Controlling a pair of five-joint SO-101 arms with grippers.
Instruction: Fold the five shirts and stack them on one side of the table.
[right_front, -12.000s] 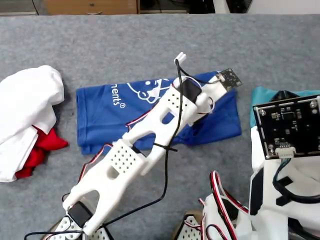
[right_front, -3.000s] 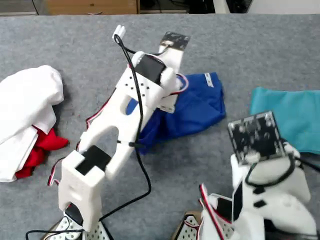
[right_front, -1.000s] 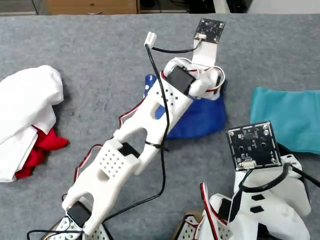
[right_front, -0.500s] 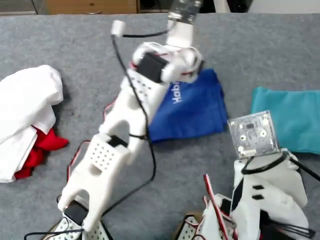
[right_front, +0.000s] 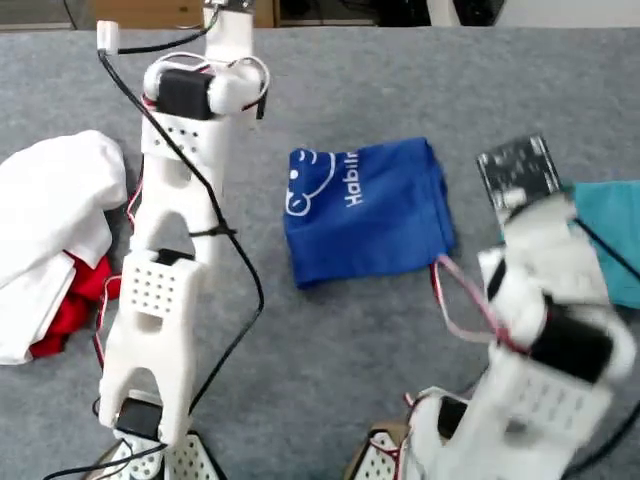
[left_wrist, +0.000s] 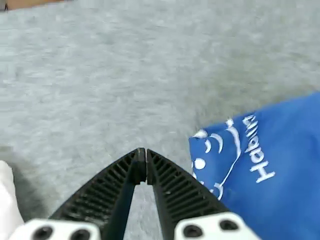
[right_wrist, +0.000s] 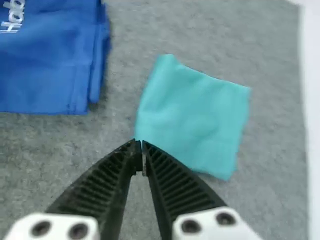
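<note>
A blue shirt (right_front: 365, 210) with white print lies folded into a rough square mid-table. In the left wrist view my left gripper (left_wrist: 141, 152) is shut and empty over bare grey cloth, with the blue shirt (left_wrist: 260, 175) off to one side of it. The left arm (right_front: 190, 90) stretches toward the far left of the table. My right gripper (right_wrist: 138, 147) is shut and empty, hovering at the near edge of a folded teal shirt (right_wrist: 195, 120), with the blue shirt (right_wrist: 50, 60) beyond. The teal shirt (right_front: 612, 245) lies at the right edge, partly behind the right arm (right_front: 545, 320).
A crumpled white shirt (right_front: 50, 215) lies at the left edge over a red shirt (right_front: 78, 300). The table is covered by a grey cloth (right_front: 330, 370). Wooden furniture (right_front: 180, 12) stands beyond the far edge.
The left arm let go of the blue shirt and swung left and away from it; the shirt now lies folded flat. The right arm came down and leaned toward the teal shirt.
</note>
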